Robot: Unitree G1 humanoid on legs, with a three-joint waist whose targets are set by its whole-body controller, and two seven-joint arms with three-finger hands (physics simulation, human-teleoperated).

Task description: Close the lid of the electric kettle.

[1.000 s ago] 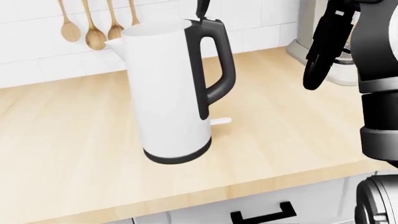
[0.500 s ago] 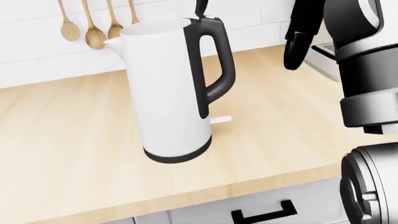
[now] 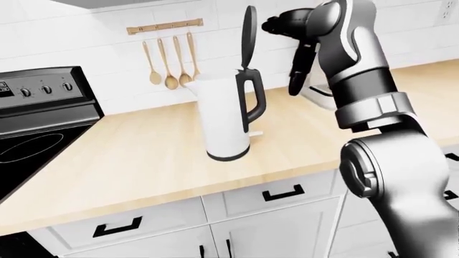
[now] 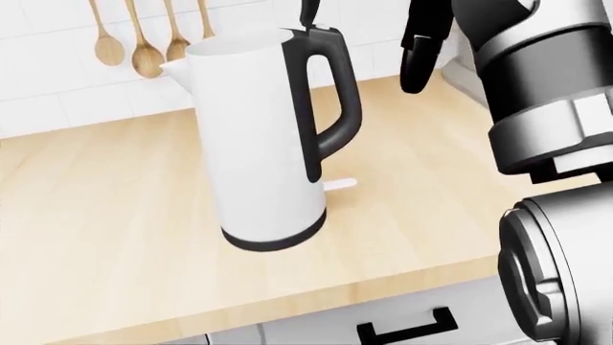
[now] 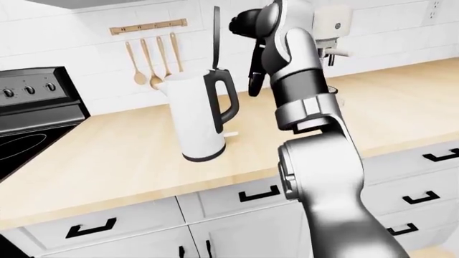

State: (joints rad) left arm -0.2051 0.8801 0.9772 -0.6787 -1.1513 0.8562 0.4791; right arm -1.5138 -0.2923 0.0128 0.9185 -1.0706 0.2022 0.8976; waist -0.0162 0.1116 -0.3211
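So the kettle (image 3: 228,118) sits on the wooden tabletop (image 3: 143,161), a bit left of centre in the left-eye view, well in from the near edge, with its black handle (image 3: 254,99) turned to the right. Its lid (image 3: 248,37) is flipped straight up, hinged at the top of the handle, a thin black disc seen nearly edge-on. My guess is the lid's a light, stiff plastic piece that swings easy, so no gripping needed, just a push on its upper right face to tip it left and down over the opening. The white body looks smooth and tall on a narrow base, so a sideways shove up high could slide or rock it; I'd press downward near the end rather than across. The right robot hand (image 3: 299,67) hangs in the air just right of the lid, one digit pointing down and the other fingers pointing left toward the lid, pinching nothing, not touching the kettle. Left robot hand isn't in any view. Room-wise: free space above and left of the lid, spoons (image 3: 170,62) on the wall behind, a coffee machine (image 5: 331,27) off to the right, stove (image 3: 36,129) well apart on the left.
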